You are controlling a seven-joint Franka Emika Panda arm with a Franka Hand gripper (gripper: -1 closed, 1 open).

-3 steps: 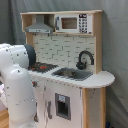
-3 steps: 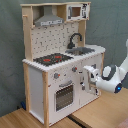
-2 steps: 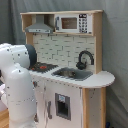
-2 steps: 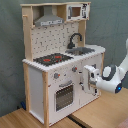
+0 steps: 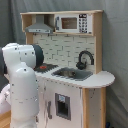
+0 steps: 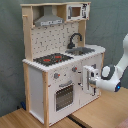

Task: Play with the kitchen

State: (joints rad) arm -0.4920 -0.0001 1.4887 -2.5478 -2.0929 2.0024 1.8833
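In the air before the kitchen (image 6: 55, 75) front panel, hand (image 6: 90, 80) w/ fingers unclear

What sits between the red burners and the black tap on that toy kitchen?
Only bare white countertop and the near end of the sink lie between the burners and the faucet, seen in the second exterior view.

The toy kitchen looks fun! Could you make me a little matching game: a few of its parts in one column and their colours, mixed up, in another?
Parts:
1. burners
2. faucet
3. hood
4. oven door

Colours:
A. grey
B. white
C. red
D. black

Pairs: 1-C, 2-D, 3-A, 4-B
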